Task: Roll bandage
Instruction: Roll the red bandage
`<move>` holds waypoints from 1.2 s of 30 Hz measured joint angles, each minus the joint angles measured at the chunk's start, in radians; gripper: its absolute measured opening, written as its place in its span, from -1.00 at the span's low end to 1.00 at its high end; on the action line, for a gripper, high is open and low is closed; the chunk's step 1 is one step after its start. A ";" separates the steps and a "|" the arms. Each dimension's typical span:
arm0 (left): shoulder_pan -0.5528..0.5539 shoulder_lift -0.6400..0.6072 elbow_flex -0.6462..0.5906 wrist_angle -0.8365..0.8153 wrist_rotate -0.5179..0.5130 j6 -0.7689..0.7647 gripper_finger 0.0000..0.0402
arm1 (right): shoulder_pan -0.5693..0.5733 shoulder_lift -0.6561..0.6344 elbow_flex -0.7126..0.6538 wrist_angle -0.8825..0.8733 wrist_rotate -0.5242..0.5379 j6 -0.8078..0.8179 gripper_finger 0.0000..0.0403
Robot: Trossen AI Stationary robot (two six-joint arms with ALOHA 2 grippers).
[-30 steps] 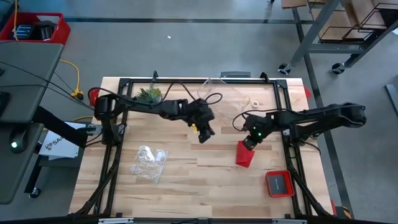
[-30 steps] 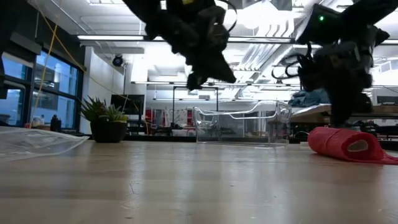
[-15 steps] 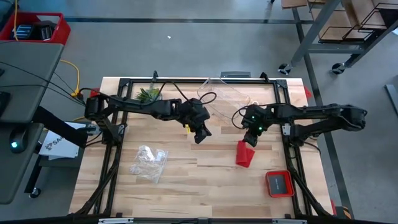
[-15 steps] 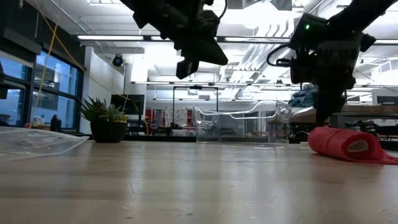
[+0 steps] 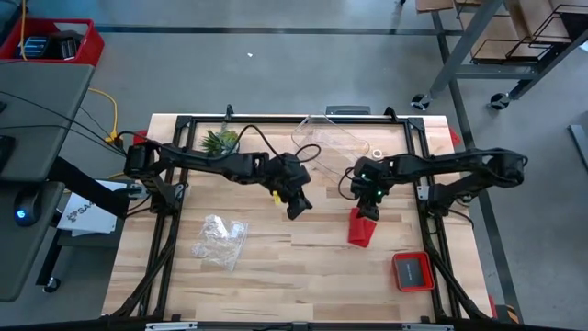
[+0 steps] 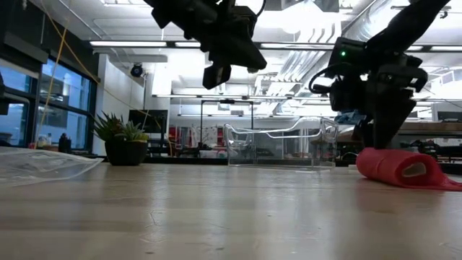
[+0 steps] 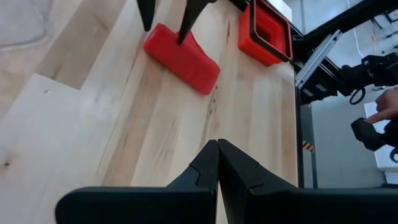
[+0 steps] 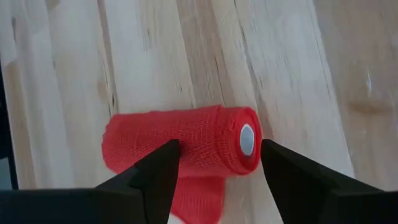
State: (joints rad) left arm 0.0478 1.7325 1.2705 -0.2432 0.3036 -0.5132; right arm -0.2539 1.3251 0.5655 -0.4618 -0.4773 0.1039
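The bandage is a bright red roll lying on its side on the wooden table; it also shows in the low view and the left wrist view. A short loose tail lies flat under it. My right gripper is open just over the roll's far end. One finger stands over the roll and the other past its end face. My left gripper is shut and empty, above the table to the left of the roll. My right gripper points down at the roll's far end, its open fingers set along the roll. One fingertip stands at the roll's top and the other just beyond the end. I cannot tell whether either touches the roll.
A small red tray sits at the near right. A clear plastic container and a potted plant stand at the far side. A crumpled clear plastic bag lies at the near left. A person's hand shows beyond the table.
My right gripper has shifted a little toward the table's left, along the roll toward its far end, rising off it and then coming down close again. My left gripper has risen a little. The roll has stayed where it was.
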 joint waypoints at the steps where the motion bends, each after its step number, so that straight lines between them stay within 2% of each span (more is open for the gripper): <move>1: -0.004 0.000 0.000 0.000 -0.001 -0.005 -1.00 | 0.000 0.009 0.000 0.015 -0.002 0.001 0.08; 11: -0.024 0.000 0.000 -0.032 -0.013 -0.007 -1.00 | 0.001 0.053 0.001 0.045 -0.035 -0.008 0.03; 14: -0.023 0.000 0.000 -0.032 -0.027 0.016 -1.00 | 0.001 0.061 0.002 0.052 -0.039 0.005 -0.21; 18: -0.013 -0.029 0.000 -0.056 -0.044 0.081 -1.00 | 0.001 0.056 0.002 0.049 -0.057 0.039 -0.79; 20: -0.008 -0.064 0.000 -0.110 -0.088 0.124 -1.00 | 0.002 0.055 0.003 0.045 -0.072 0.068 -0.92; 25: 0.006 -0.150 0.000 -0.290 -0.216 0.220 -1.00 | 0.002 0.055 0.030 0.072 -0.084 0.189 -0.98; 28: 0.012 -0.193 -0.005 -0.366 -0.247 0.241 -1.00 | 0.002 0.055 0.041 0.134 -0.095 0.275 -0.99; 32: 0.011 -0.267 -0.109 -0.329 -0.250 0.193 -1.00 | 0.006 0.055 0.042 0.222 -0.095 0.399 -1.00; 36: -0.019 -0.358 -0.271 -0.249 -0.249 0.064 -1.00 | 0.034 0.063 0.042 0.304 -0.075 0.490 -1.00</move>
State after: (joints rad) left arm 0.0292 1.3740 0.9999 -0.4926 0.0546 -0.4488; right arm -0.2194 1.3883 0.6075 -0.1578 -0.5527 0.5934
